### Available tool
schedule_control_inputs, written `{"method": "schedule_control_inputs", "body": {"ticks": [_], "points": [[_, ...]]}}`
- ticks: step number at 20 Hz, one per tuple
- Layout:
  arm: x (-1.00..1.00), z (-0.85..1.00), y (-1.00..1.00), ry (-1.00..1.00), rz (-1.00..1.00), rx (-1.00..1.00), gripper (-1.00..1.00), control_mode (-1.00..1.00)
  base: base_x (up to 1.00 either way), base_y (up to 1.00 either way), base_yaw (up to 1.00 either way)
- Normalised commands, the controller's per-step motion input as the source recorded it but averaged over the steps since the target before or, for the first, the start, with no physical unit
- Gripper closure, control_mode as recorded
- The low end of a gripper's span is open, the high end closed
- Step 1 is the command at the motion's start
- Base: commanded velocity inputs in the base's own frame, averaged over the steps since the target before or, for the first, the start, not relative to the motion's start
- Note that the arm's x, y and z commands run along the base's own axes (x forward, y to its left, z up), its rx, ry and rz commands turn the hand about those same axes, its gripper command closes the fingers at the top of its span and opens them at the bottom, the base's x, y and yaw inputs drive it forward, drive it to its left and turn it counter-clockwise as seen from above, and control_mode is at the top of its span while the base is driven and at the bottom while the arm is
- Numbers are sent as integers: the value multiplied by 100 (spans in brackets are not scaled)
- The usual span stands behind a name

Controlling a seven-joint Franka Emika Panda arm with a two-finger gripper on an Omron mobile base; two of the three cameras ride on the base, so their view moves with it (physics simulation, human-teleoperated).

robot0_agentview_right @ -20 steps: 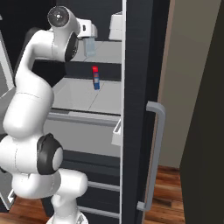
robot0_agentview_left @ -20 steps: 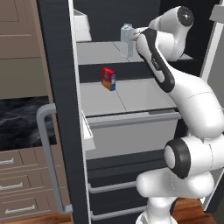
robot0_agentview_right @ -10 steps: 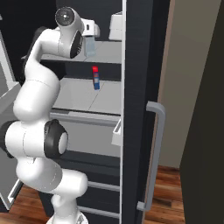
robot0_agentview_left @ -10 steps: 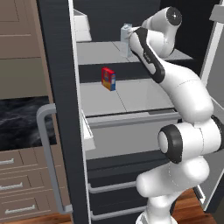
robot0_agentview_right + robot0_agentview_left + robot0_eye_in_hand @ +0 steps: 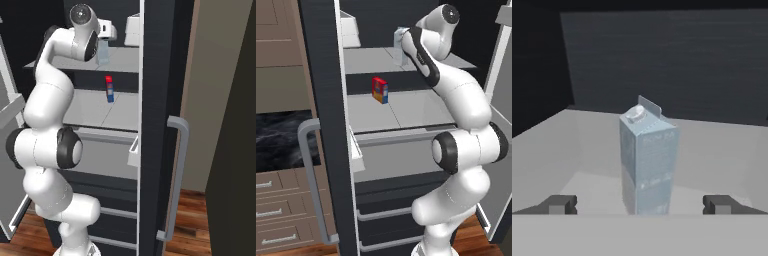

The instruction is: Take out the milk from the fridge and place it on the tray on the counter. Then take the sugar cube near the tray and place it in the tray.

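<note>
— Light grey shelves inside a tall black fridge (image 5: 321, 75) are seen, with the door swung wide and its long grey bar handle (image 5: 175, 180) out in front. Where is the milk (image 5: 648, 160) found?

— It is stood upright on the upper shelf (image 5: 712, 150), toward the front, well apart from a red, blue and yellow box (image 5: 380, 90) kept one shelf lower. In the hand view it is framed between the two fingertips (image 5: 559, 204) but lies a little beyond them.

— And the gripper (image 5: 639, 205)?

— Its jaws are spread as wide as they go, and nothing is held. No contact with the carton is shown.

— How should the grasp be made well?

— The hand would best be eased straight forward until the carton's body sits fully between the fingers, and only then closed. The carton is tall and narrow, so a nudge from one finger could probably tip it; a centred approach, gripped around mid-height, seems safest. It appears turned slightly corner-on, so a small roll of the wrist may be needed for flat faces to be met.

— What else of the room is shown?

— A strip of black marble-look counter (image 5: 281, 135) over brown drawers (image 5: 278, 210) is seen left of the fridge, and a wooden floor (image 5: 215, 220) below. No tray is seen on that strip.
</note>
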Motion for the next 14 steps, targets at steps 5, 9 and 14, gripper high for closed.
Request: {"method": "schedule_control_inputs", "body": {"ticks": [5, 9, 14], "points": [[30, 0, 0, 0, 3, 0, -100, -100, 0, 0, 0], [33, 0, 0, 0, 4, 0, -100, -100, 0, 0, 0], [33, 0, 0, 0, 4, 0, -100, -100, 0, 0, 0]]}}
